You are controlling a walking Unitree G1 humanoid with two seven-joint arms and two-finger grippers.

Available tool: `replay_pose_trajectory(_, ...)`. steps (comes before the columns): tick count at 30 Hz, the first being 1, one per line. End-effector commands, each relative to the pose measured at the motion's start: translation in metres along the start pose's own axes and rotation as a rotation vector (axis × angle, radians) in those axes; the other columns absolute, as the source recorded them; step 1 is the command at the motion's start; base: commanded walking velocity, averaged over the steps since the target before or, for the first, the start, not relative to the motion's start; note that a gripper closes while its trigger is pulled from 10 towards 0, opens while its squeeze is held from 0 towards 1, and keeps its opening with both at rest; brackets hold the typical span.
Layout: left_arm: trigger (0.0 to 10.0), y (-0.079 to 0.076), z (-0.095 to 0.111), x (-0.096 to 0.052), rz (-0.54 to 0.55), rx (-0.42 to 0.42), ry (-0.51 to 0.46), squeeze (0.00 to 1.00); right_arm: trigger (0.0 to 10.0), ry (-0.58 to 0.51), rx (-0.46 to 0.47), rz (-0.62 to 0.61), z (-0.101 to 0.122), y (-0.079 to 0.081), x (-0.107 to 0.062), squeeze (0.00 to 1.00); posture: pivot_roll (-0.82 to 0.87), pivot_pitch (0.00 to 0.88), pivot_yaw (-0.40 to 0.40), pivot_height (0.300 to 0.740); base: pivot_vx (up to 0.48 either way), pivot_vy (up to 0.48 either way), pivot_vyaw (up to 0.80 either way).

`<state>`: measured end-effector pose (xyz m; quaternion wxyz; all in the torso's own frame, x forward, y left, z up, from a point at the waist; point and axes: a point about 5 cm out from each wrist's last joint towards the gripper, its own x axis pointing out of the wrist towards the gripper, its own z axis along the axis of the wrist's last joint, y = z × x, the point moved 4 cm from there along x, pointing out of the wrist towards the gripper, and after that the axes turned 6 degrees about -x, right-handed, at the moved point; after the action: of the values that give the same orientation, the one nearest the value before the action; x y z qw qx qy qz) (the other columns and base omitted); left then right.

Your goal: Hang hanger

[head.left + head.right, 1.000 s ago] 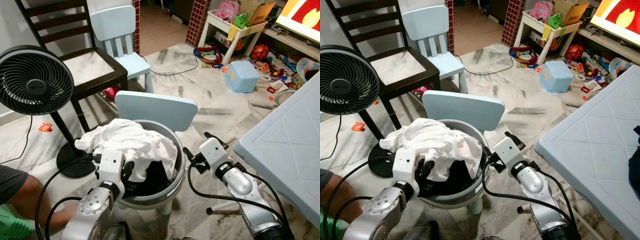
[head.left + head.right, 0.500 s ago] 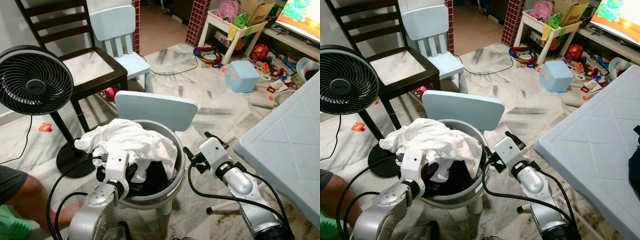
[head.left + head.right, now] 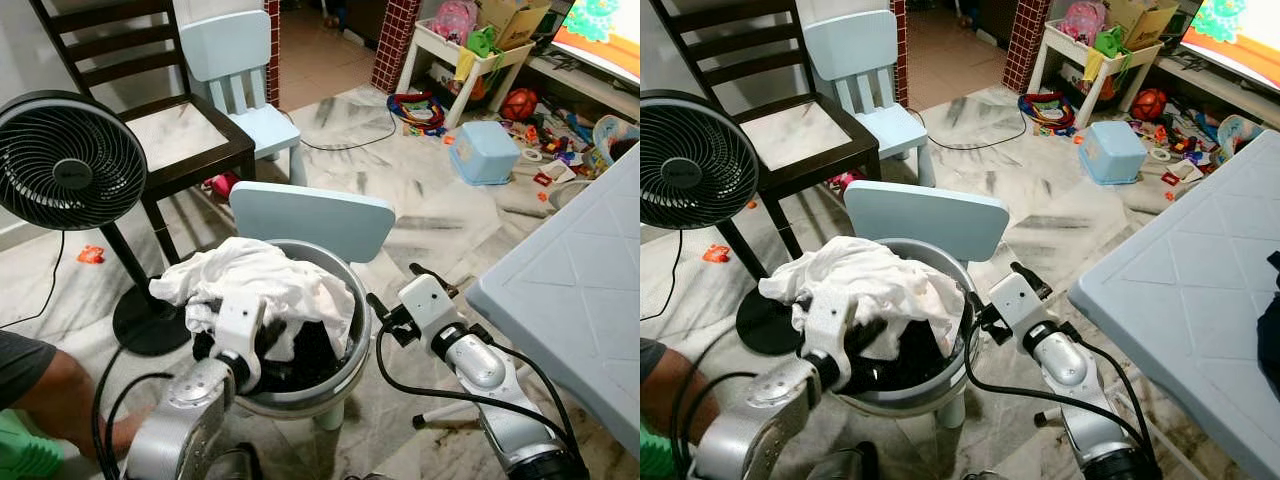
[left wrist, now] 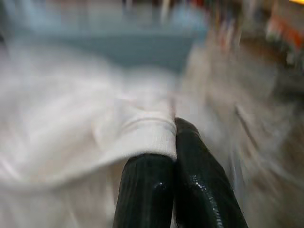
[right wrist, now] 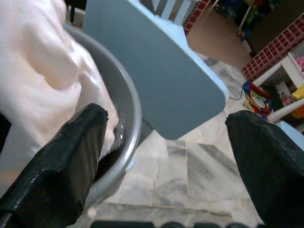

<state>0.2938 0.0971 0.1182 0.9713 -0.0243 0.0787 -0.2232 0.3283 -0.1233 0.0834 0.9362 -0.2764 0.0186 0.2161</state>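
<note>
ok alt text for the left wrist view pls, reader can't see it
Blurred close-up along the left gripper: its two black fingers are pressed together, pinching a ribbed hem of the white cloth. A pale blue chair back sits hazily behind.

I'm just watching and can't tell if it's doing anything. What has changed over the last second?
The left gripper has moved rightward along the basin and further in over the laundry; it is now shut on a hem of the white cloth. The right gripper stayed open beside the basin's rim, near the small blue chair. The fan and the table are as they were.
</note>
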Motion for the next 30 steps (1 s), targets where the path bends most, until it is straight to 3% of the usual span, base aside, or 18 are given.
replay_pose_trajectory(1,0.0,-0.008,0.026,-0.002,-0.022,0.095,-0.118,0.0,10.0,-0.024,0.031,-0.035,0.004,-0.005,0.003,0.0,0.1,0.101,-0.047,0.74,0.0,0.0,0.0)
replay_pose_trajectory(5,0.0,-0.006,0.031,-0.005,0.001,0.133,-0.147,0.0,10.0,-0.054,0.129,-0.078,0.011,-0.011,0.006,0.0,0.1,0.086,-0.036,0.74,0.0,0.0,0.0)
replay_pose_trajectory(7,0.0,-0.006,0.033,-0.008,0.009,0.163,-0.175,0.0,10.0,-0.086,0.24,-0.124,0.016,-0.018,0.005,0.0,0.11,0.066,-0.025,0.74,0.0,0.0,0.0)
replay_pose_trajectory(9,0.0,-0.009,0.038,-0.013,0.02,0.174,-0.215,0.0,10.0,-0.128,0.367,-0.204,0.022,-0.036,0.002,0.0,0.11,0.043,-0.02,0.74,0.0,0.0,0.0)
replay_pose_trajectory(15,0.4,-0.002,0.046,-0.011,0.054,0.197,-0.248,0.0,10.0,-0.136,0.441,-0.276,0.019,-0.056,-0.001,0.0,0.11,0.0,-0.007,0.74,0.0,0.0,0.0)
replay_pose_trajectory(17,3.8,0.004,0.048,-0.008,0.085,0.19,-0.256,0.0,10.0,-0.156,0.459,-0.33,0.022,-0.069,-0.005,0.0,0.09,0.0,0.009,0.74,0.0,0.0,0.0)
replay_pose_trajectory(18,3.8,0.004,0.048,-0.008,0.085,0.19,-0.256,0.0,10.0,-0.156,0.459,-0.33,0.022,-0.069,-0.005,0.0,0.09,0.0,0.009,0.74,0.0,0.0,0.0)
replay_pose_trajectory(19,4.7,0.008,0.048,-0.007,0.106,0.19,-0.254,0.0,10.0,-0.162,0.466,-0.348,0.022,-0.073,-0.007,0.0,0.09,0.0,0.012,0.74,0.0,0.0,0.0)
replay_pose_trajectory(20,10.0,0.011,0.044,-0.006,0.118,0.186,-0.237,0.0,10.0,-0.165,0.471,-0.372,0.022,-0.076,-0.011,0.0,0.07,0.0,0.022,0.74,0.0,0.0,0.0)
replay_pose_trajectory(23,10.0,0.016,0.033,0.0,0.143,0.157,-0.206,0.0,10.0,-0.148,0.507,-0.445,0.013,-0.074,-0.032,0.0,0.03,0.0,0.045,0.74,0.0,0.0,0.0)
replay_pose_trajectory(26,10.0,0.027,0.022,-0.005,0.197,0.153,-0.191,0.0,10.0,-0.142,0.544,-0.471,0.007,-0.067,-0.046,0.0,0.0,0.0,0.052,0.74,0.0,0.0,0.0)
replay_pose_trajectory(30,10.0,0.03,0.014,-0.01,0.228,0.148,-0.18,0.0,10.0,-0.147,0.569,-0.471,0.005,-0.066,-0.055,0.0,0.0,0.0,0.053,0.74,0.0,0.0,0.0)
